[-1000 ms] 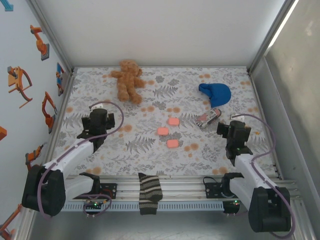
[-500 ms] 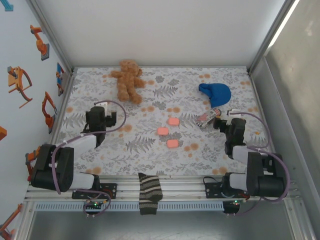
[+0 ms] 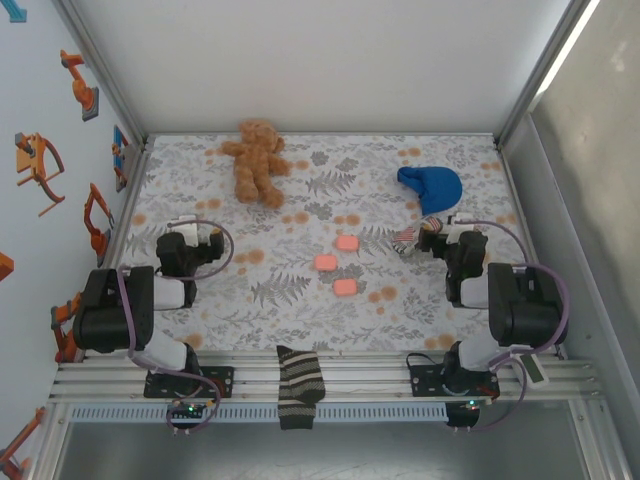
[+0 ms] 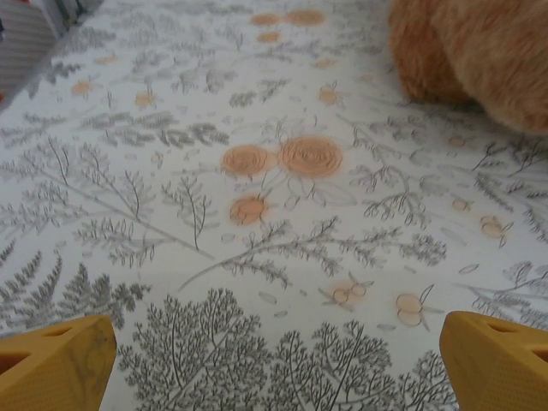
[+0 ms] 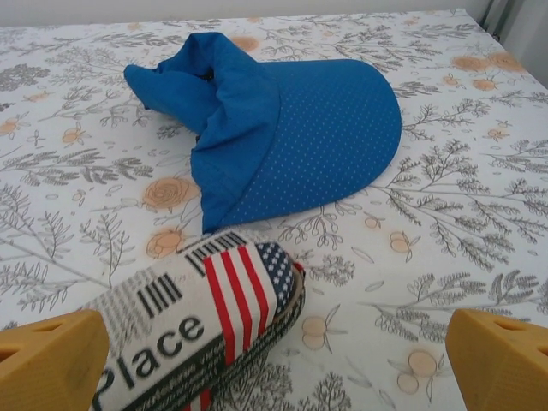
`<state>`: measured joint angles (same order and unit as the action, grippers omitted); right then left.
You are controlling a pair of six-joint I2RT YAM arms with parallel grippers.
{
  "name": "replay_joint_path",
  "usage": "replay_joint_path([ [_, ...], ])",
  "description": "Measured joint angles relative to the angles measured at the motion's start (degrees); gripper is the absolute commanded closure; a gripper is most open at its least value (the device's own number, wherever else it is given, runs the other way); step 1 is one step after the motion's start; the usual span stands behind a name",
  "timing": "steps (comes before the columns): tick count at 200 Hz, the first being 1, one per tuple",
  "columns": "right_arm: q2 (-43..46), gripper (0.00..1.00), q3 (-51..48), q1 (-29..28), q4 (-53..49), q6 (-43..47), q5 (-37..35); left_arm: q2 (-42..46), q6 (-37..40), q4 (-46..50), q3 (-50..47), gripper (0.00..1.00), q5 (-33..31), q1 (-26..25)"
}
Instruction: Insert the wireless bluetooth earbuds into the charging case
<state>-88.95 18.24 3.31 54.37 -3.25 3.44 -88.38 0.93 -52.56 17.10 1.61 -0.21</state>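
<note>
Three small pink charging cases lie shut in a loose cluster at mid-table. The earbuds are hidden from me at this distance. My left gripper sits low at the left side, well away from the cases. In the left wrist view it is open over bare patterned cloth, with its yellow fingertips far apart. My right gripper sits at the right side, open in the right wrist view, with nothing held.
A brown teddy bear lies at the back left. A blue cap and a flag-print pouch lie just ahead of my right gripper. A striped sock hangs over the front rail.
The left gripper has moved lower, the right one slightly farther toward the pouch. Both stay open.
</note>
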Motion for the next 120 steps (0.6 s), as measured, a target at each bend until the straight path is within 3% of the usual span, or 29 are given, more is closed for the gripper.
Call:
replay_joint_path([
  [44,0.04,0.00,4.09,0.00,-3.13,-0.68,-1.36,-0.20,-2.01,3.34,5.73,0.04,0.57,0.63],
  [120,0.02,0.00,4.07,0.00,-4.90,-0.81,-1.53,-0.20,-2.64,4.42,5.97,0.04,-0.33,0.57],
])
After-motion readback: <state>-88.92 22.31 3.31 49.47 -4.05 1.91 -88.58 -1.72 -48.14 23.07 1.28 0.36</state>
